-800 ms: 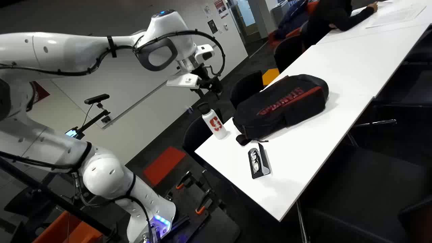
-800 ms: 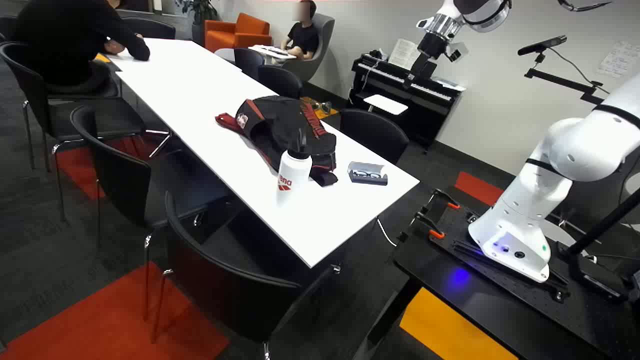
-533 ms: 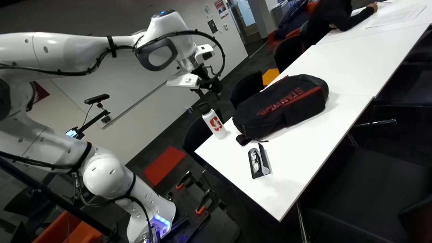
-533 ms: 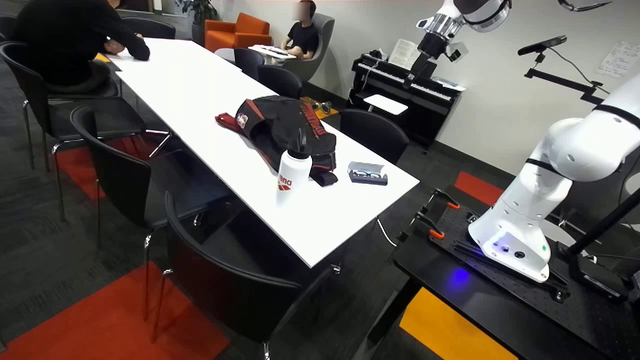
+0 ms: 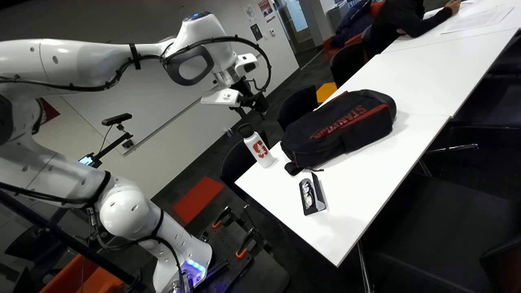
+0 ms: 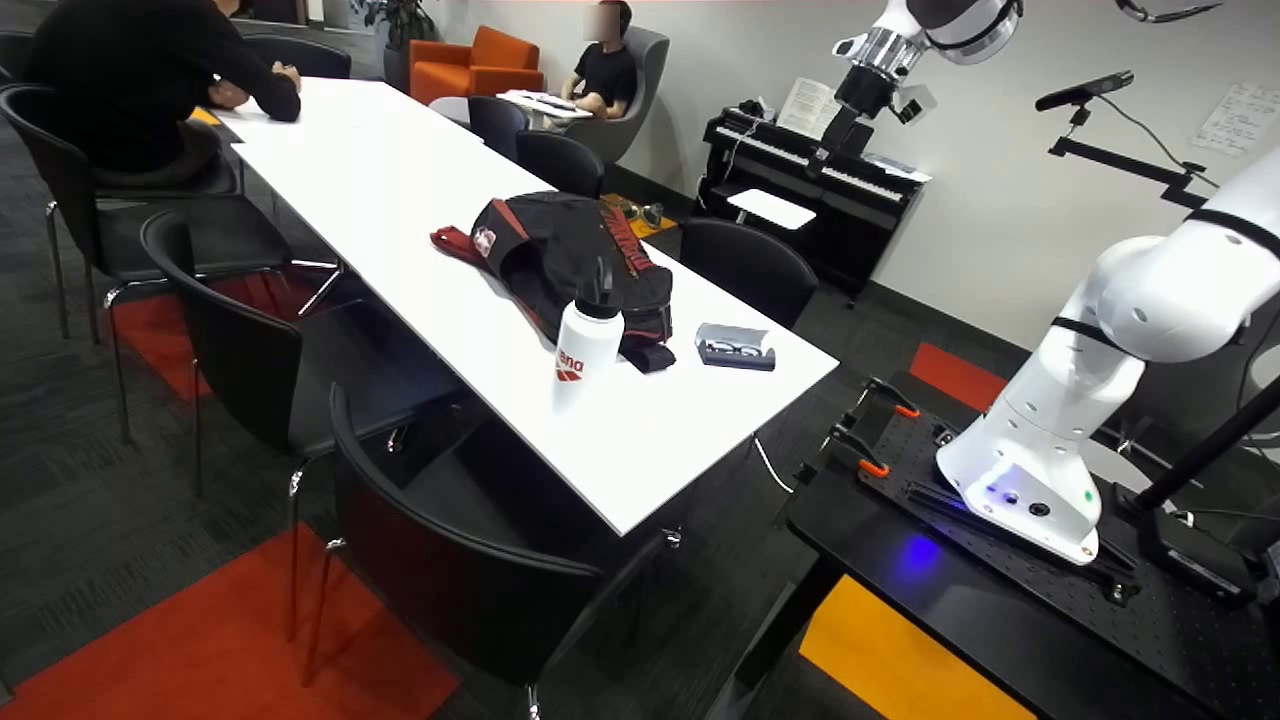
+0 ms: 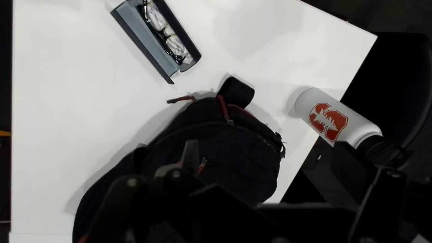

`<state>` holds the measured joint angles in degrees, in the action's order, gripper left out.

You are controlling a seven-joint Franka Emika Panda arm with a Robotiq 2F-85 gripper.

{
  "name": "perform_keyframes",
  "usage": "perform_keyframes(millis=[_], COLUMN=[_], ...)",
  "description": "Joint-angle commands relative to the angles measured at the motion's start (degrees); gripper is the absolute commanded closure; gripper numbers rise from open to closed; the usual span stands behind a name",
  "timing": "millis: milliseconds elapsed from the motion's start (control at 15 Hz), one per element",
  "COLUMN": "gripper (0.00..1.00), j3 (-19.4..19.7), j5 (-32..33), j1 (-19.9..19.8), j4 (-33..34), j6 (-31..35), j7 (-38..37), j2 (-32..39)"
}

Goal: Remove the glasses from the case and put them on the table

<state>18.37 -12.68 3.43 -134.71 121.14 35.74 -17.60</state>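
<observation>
From opposite long sides of the table (image 6: 650,450), both exterior views looked obliquely down, taking in the robot arm (image 5: 122,211); the nearer wrist view faced steeply downward. All three shared the case (image 7: 150,42).

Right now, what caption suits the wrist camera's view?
Dark-framed glasses in an open oblong black case, near a black fabric backpack, on a flat white tabletop.

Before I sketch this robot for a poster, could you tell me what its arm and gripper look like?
The arm is glossy white and rounded, ringed by black bands, with a black cable along it, a panel rimmed in dark grey, and blue lights low down. The gripper is black and angular, with dark, blocky fingers; a white boxy part sits beside it.
</observation>
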Motion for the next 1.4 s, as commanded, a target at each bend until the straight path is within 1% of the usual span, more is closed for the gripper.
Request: perform_keyframes(millis=[0, 133, 267, 533, 667, 733, 800, 933, 1200, 1333], gripper=[0.00, 0.00, 0.00, 0.00, 0.00, 0.00, 0.00, 0.00, 0.00, 0.00], j3=[-2.82, -3.80, -4.67, -6.23, -7.54, -8.17, -9.15, -10.35, -10.65, -10.83], j5=[0.59, 1.76, 2.89, 3.47, 3.66, 4.75, 3.98, 4.18, 4.05, 10.04], j1=[-2.34, -2.89, -3.41, -4.89, -6.17, -7.01, -7.60, -8.68, -8.88, -7.83], j4=[-1.16, -2.66, -4.32, -6.59, -6.47, -6.10, -7.07, -6.88, -6.75, -6.40], j6=[2.24, 4.56, 8.93, 20.57, 24.59, 25.71, 23.31, 24.08, 24.05, 27.14], j7=[0.68, 0.99, 1.49, 2.38, 2.13, 1.08, 0.73, 0.63, 0.72, -0.16], j2=[2.85, 5.48, 9.39, 19.33, 24.13, 25.81, 22.60, 24.78, 23.96, 26.68])
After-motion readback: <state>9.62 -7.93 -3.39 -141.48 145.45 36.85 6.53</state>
